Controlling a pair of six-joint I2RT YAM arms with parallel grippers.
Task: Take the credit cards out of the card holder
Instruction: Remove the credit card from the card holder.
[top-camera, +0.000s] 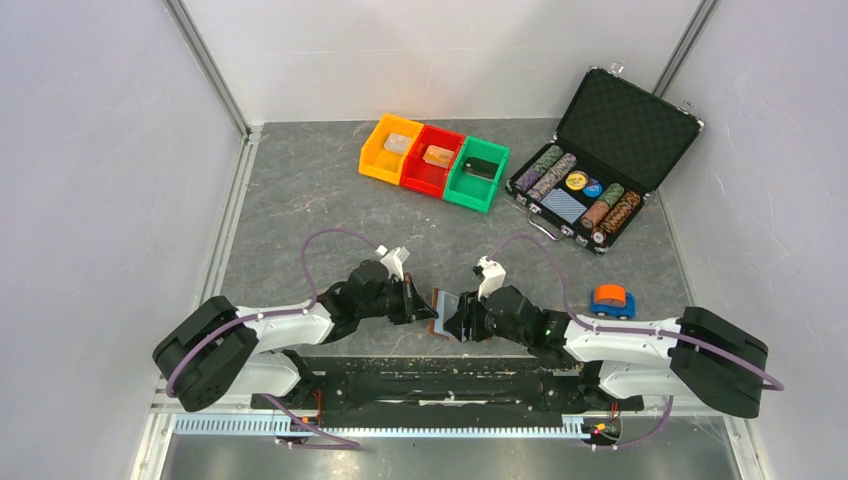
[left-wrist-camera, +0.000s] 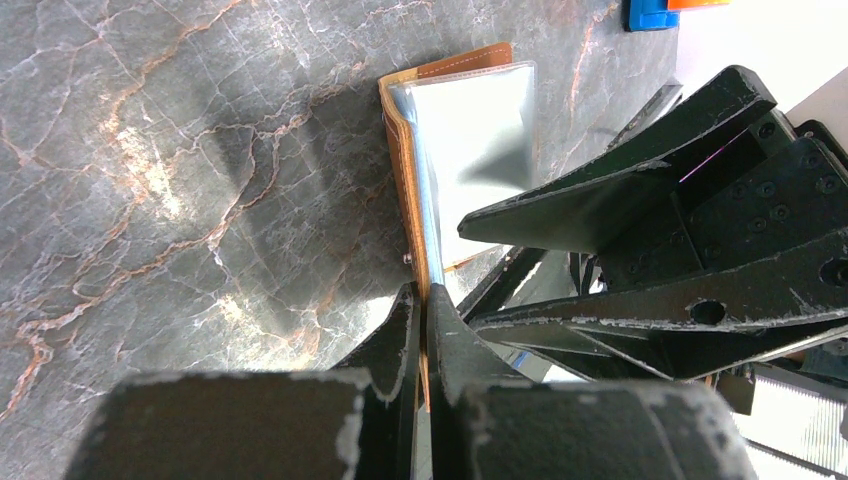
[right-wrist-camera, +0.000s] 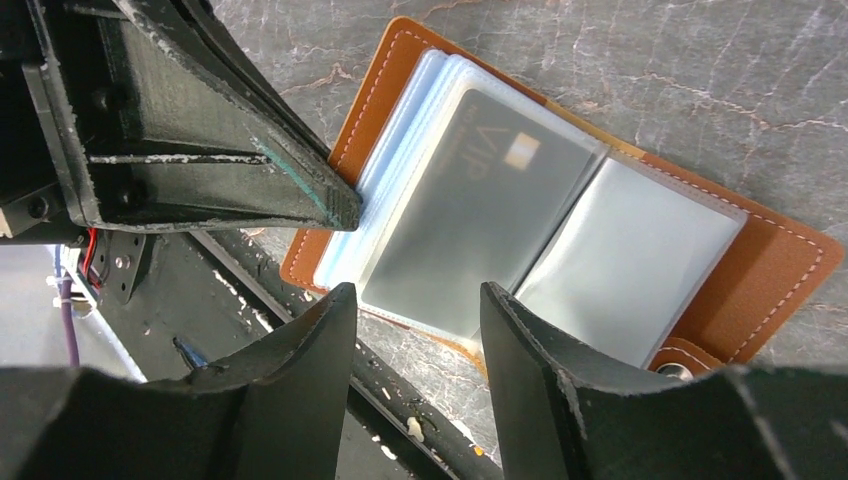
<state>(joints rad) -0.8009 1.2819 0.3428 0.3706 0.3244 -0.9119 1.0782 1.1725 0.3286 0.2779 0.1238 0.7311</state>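
Note:
The brown leather card holder (top-camera: 440, 312) lies open near the table's front edge, between my two grippers. My left gripper (top-camera: 418, 301) is shut on its left edge; in the left wrist view the fingertips (left-wrist-camera: 427, 295) pinch the leather and a clear sleeve of the holder (left-wrist-camera: 470, 110). My right gripper (right-wrist-camera: 415, 300) is open, its jaws standing apart just before the near edge of the holder (right-wrist-camera: 790, 260). A grey credit card (right-wrist-camera: 470, 210) marked VIP with a gold chip sits inside the top clear sleeve. Other sleeves lie stacked beneath it; their contents are hidden.
Orange (top-camera: 390, 148), red (top-camera: 434, 160) and green (top-camera: 478, 174) bins stand at the back centre. An open black chip case (top-camera: 600, 160) is at the back right. A blue and orange toy car (top-camera: 612, 300) sits right of my right gripper. The black base rail (top-camera: 440, 375) runs just in front of the holder.

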